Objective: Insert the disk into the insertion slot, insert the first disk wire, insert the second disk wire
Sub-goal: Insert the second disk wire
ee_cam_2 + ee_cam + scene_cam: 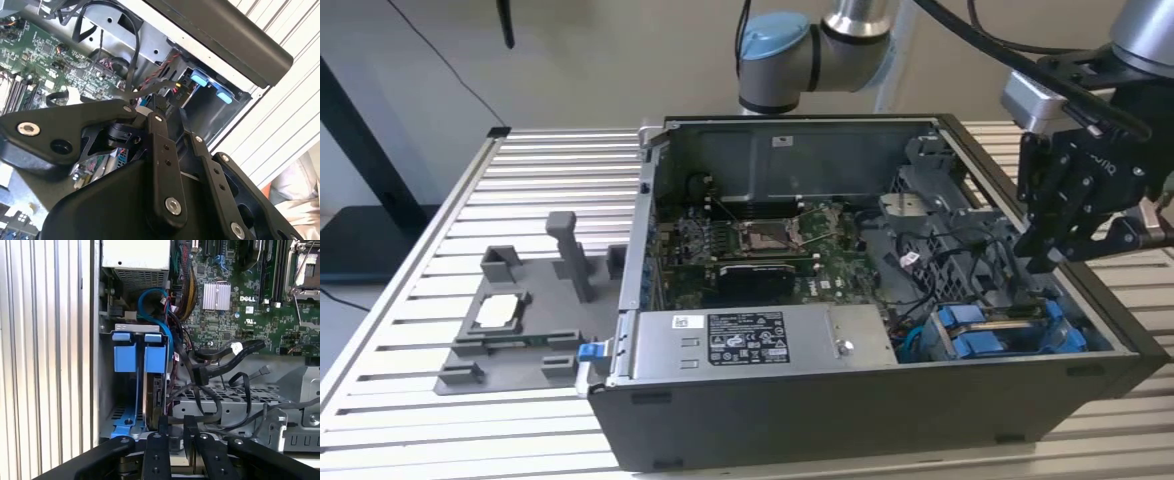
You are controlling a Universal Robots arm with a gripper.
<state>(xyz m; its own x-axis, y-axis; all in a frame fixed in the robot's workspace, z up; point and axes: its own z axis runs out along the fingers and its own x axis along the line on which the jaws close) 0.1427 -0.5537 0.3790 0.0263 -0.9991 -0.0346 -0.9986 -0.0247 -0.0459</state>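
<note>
So the disk (154, 395) is a flat silver-grey hard drive clipped into a bright blue plastic carrier frame. As far as I can tell it's sitting on edge inside the insertion slot (106, 380), the grey sheet-metal drive bay in the corner of the open dark grey computer case (854, 420). In the first wrist view you mostly see its thin dark edge, with the two blue tabs at the bay's mouth.

Handling-wise, I'd treat it as dense and completely rigid, with smooth metal faces that would be slippery. It's also the sort of thing that hates knocks. The blue frame is the place to take hold, by the tabs or the long sides, not the label face or the connector end.

Two loose black wires (235, 350) with chunky plugs lie just beside the bay, apart from the drive, so to me they look unplugged. They're limp and springy. I'd grab one by the hard plug, since the cord would just flop.

The black linkage-style claw (176, 424) hangs over that end of the case, near the bay. It's partly open.

The whole case sits on a ribbed aluminium desk (560, 160).
</note>
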